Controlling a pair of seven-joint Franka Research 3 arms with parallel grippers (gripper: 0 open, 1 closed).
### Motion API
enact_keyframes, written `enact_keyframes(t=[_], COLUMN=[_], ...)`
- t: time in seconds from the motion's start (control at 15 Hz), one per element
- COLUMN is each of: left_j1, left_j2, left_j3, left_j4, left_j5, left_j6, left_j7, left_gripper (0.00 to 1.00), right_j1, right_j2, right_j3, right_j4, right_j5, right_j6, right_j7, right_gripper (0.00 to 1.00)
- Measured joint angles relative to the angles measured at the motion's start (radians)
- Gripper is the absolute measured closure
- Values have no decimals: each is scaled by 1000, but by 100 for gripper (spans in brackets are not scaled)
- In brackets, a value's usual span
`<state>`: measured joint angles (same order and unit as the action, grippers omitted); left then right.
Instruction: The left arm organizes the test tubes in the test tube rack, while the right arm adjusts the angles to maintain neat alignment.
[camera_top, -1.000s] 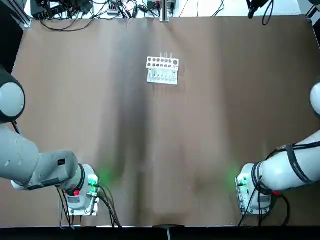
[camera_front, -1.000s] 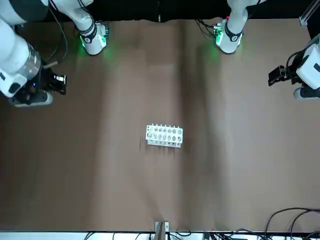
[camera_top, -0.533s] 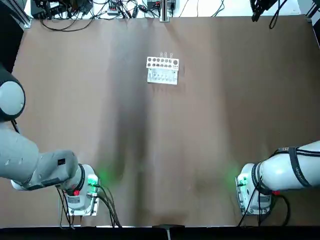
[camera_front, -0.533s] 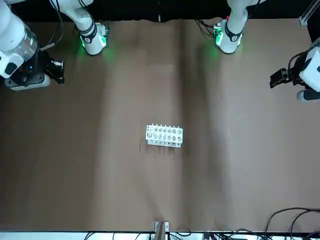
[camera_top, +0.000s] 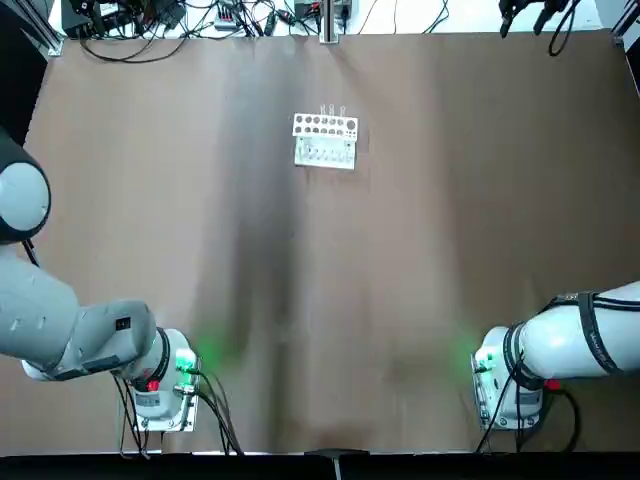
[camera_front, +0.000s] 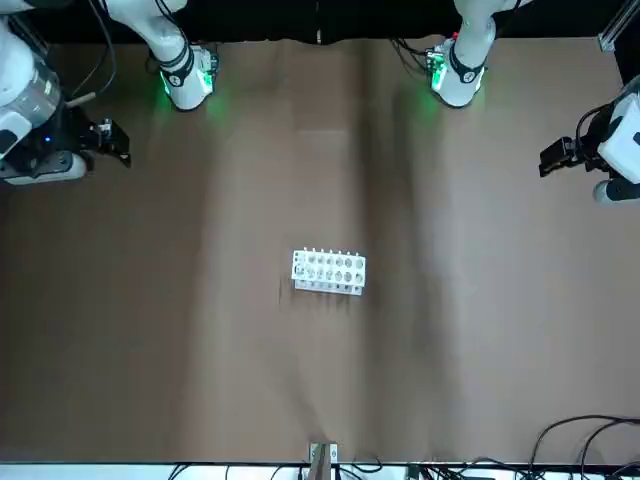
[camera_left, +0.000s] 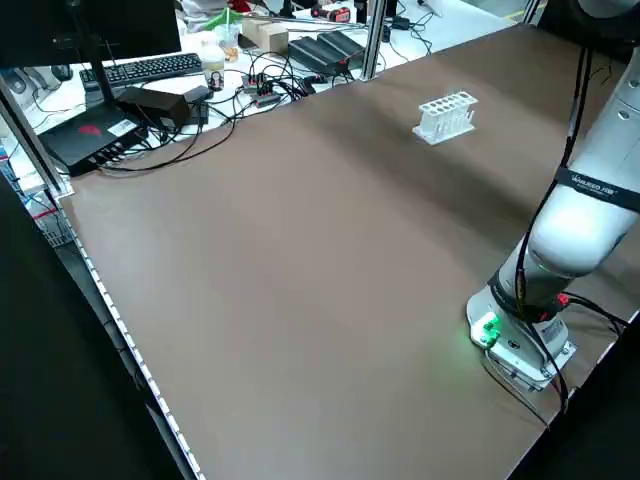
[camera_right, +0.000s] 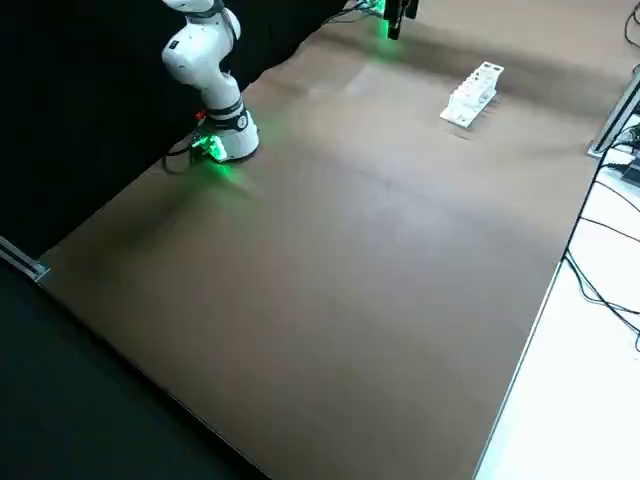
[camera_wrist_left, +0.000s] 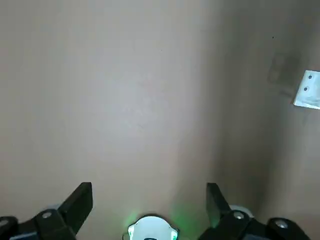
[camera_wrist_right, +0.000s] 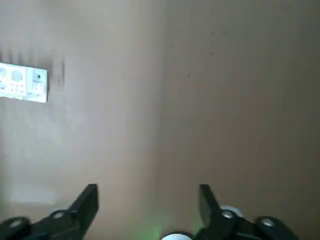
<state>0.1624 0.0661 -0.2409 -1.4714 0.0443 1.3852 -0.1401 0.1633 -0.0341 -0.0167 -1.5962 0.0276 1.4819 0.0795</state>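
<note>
Taking the test tube rack (camera_top: 325, 141) on the table (camera_top: 400, 250) as landmark, you have your left gripper (camera_wrist_left: 149, 197) and right gripper (camera_wrist_right: 149, 197) well apart on either side, each with fingers spread.

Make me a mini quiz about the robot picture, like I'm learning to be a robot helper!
1. True or false: the test tube rack is standing on the table.
2. Multiple choice: what is the left gripper holding?
A) the rack
B) a cable
C) nothing
3. Fill in the blank: the right gripper is apart from the rack, and its two fingers are ____ (open or shut).

Key: 1. True. 2. C. 3. Open.
</note>
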Motion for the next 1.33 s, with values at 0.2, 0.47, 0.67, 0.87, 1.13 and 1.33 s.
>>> enact_keyframes(t=[0.2, 0.47, 0.67, 0.87, 1.13, 1.33], left_j1=[-44, -290, -306, -306, -303, -282], left_j2=[0, -5, -11, -12, -44, -68], left_j3=[28, 273, 307, 310, 319, 320], left_j4=[1, 5, 5, 5, 8, 8], left_j5=[0, -10, -39, -39, -39, -39], left_j6=[2, 2, 2, 2, 1, -6], left_j7=[0, 0, 0, 0, -42, -44], left_gripper=[0, 0, 0, 0, 0, 0], right_j1=[-56, -122, -125, -125, -124, -124], right_j2=[-2, -3, -3, -3, -3, -3], right_j3=[-1, -3, 3, 6, 8, 10], right_j4=[19, 26, 24, 15, 11, 11], right_j5=[-1, -1, 0, 0, 0, 0], right_j6=[10, 16, 20, 19, 19, 19], right_j7=[-1, -3, -3, -3, -3, -4], right_gripper=[0, 0, 0, 0, 0, 0])
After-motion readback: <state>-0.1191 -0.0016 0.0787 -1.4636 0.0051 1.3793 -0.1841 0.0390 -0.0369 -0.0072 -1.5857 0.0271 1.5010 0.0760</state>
